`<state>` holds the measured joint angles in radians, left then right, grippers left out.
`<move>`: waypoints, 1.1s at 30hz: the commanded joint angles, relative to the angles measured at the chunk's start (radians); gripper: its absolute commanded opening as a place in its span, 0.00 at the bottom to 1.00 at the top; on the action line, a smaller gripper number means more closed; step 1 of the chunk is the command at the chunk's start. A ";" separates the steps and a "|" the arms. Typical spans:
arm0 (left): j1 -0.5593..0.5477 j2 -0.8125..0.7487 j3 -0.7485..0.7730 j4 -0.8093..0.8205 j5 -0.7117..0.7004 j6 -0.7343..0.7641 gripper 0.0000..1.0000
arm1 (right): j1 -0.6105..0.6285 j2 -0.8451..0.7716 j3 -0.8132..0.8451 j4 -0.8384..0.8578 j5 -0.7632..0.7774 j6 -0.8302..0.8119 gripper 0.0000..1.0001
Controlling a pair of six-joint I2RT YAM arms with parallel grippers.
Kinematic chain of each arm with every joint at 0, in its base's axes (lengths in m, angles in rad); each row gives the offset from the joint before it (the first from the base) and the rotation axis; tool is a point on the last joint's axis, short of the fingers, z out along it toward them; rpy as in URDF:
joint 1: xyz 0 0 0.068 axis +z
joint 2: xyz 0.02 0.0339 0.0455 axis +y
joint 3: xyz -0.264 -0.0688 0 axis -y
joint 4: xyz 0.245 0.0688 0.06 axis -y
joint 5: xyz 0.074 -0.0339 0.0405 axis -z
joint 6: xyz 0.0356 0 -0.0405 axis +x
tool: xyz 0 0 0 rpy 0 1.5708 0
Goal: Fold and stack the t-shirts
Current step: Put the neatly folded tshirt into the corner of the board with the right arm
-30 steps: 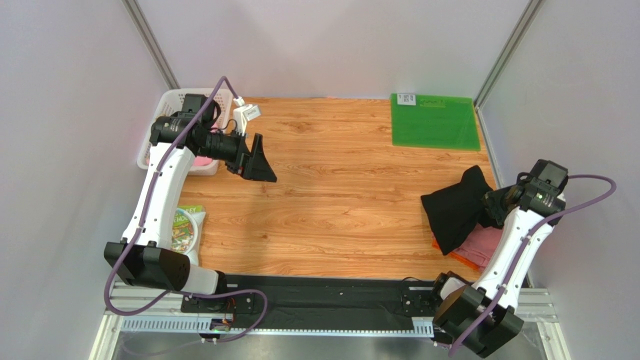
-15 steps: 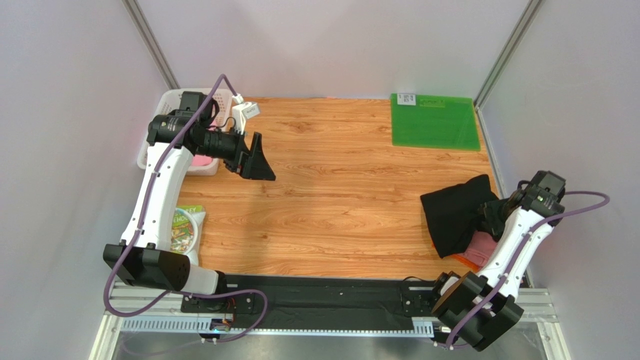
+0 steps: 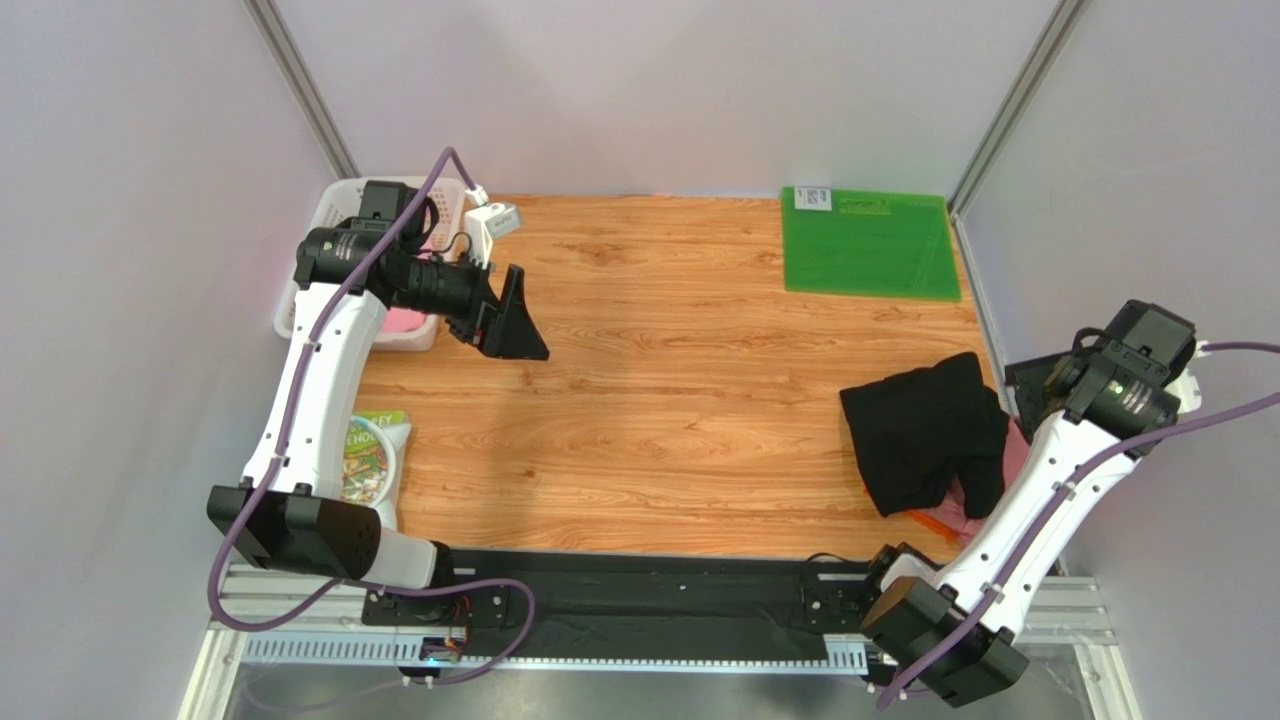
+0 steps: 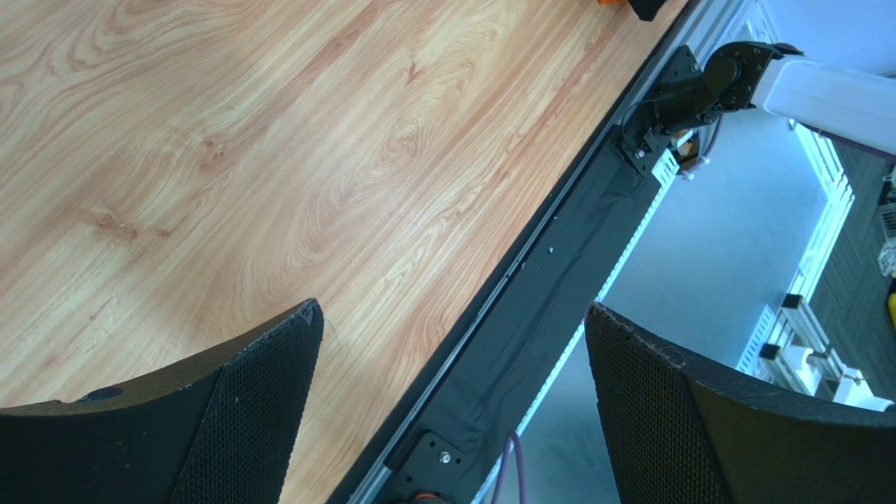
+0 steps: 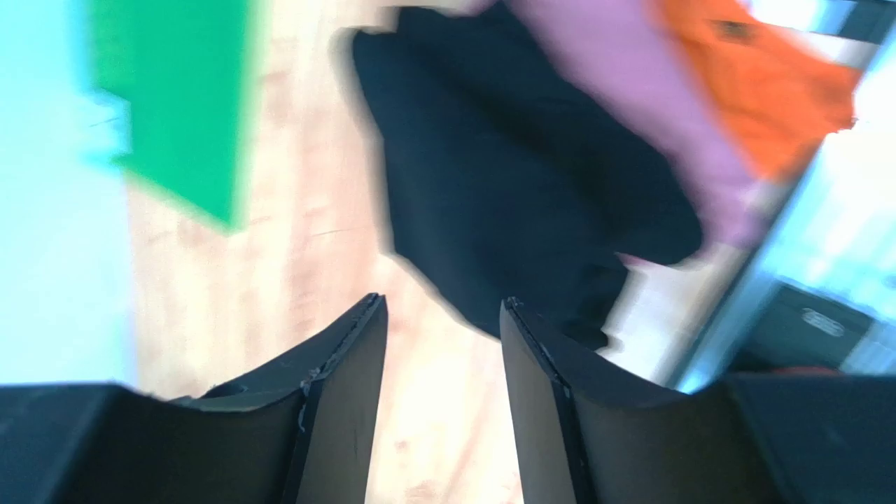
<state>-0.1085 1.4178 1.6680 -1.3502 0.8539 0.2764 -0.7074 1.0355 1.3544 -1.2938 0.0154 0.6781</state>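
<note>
Near edge first, at 4 o'clock on the desk: there's the pile, black shirt on top. It's rumpled rather than squared off and about as broad as it is deep, so there's no clear long axis to call. Slivers of the pink shirt and the orange shirt peek out beneath its near edge.

The right end effector hangs just beside the pile, up off the cloth, with the black shirt at its 8 o'clock. Its fingers are parted a moderate way with nothing between them; wood shows through the gap in its wrist view. That's the relation that matters: this arm is right there, the other is well apart across the desk. My read is that the black shirt is on the stack but wants tidying before the job counts as done.

At 8 o'clock a packet lies by the left arm. Further out, at 10 o'clock, the left end effector hovers over bare wood, spread wide and empty. Beyond it sits the basket with something pink inside. In the far corner, at 1 o'clock, the green mat lies flat.

Now the views. The top camera gives the layout and the black bundle's outline, yet barely shows the lower shirts. The right wrist view, though blurred, shows all three colours stepped out: black, pink, orange. The left wrist view offers wood, the rail, part of the right arm, some floor beyond and a scrap of orange at its top edge.
</note>
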 commanded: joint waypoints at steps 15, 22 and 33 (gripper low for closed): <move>0.006 -0.028 -0.019 -0.075 -0.026 0.015 1.00 | 0.137 0.244 -0.308 0.312 -0.204 0.104 0.49; 0.006 -0.007 -0.005 -0.076 -0.004 0.006 1.00 | -0.027 0.357 -0.484 0.335 -0.173 -0.009 0.47; 0.006 -0.023 -0.004 -0.084 -0.003 -0.005 1.00 | -0.199 0.515 -0.497 0.447 -0.295 -0.091 0.47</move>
<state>-0.1085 1.4204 1.6501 -1.3510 0.8326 0.2707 -0.8558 1.4853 0.8783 -0.9424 -0.3401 0.6460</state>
